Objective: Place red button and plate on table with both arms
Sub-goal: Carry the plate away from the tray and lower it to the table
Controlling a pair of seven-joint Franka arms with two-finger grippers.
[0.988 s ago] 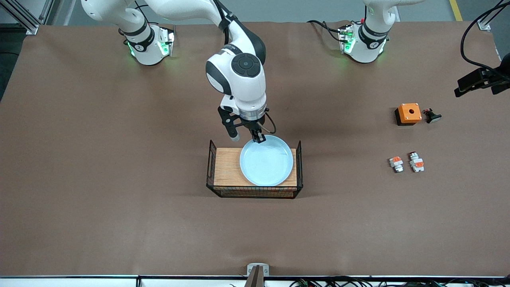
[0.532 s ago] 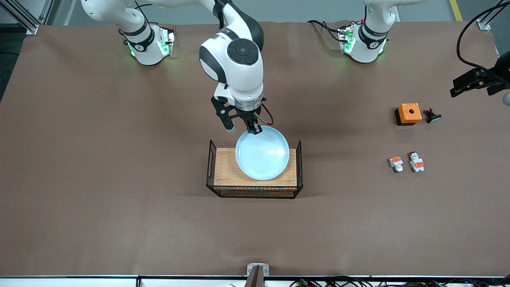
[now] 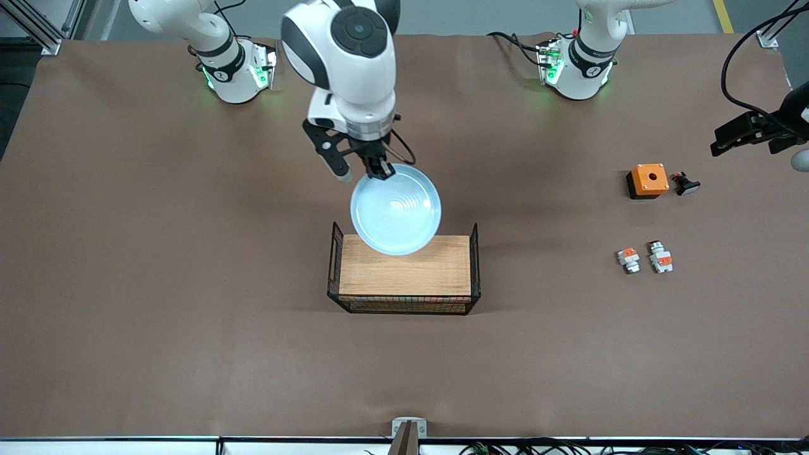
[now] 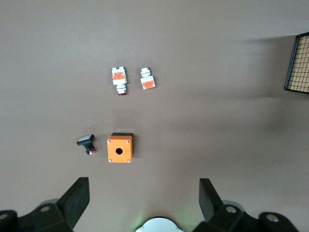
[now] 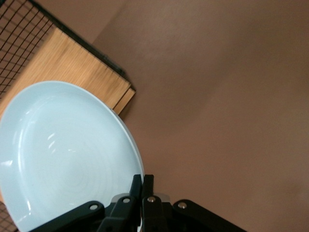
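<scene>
The right gripper (image 3: 378, 169) is clamped shut on the rim of the plate (image 3: 396, 210), holding it in the air over the rack (image 3: 404, 273) edge that faces the robots' bases. The plate hangs tilted from that single pinch, its bowl turned toward the front camera, and nothing lies in it.

To do this step well, the right arm should probably carry the plate clear of the rack's wire end walls before lowering, since a dip too soon could catch the hanging rim on the wire. A pinch at one edge gives little hold against swinging, so a slow, level move seems wise, with the plate flattened just above the surface (image 3: 189, 253) before release.

Directly below the plate, the rack's wooden top is bare, and what sits under that top cannot be made out.

The left gripper (image 4: 144, 195) hangs with its jaws spread wide and nothing between them, high over the left arm's end of the surface. Straight under it sits the orange box (image 4: 119, 148) with its hole, the small black button piece (image 4: 86, 143) just beside it. A little further out from that gripper lie the two near-identical pieces: the red button (image 4: 119, 79) and its twin (image 4: 147, 79), side by side but apart, resting on the surface and untouched.
</scene>
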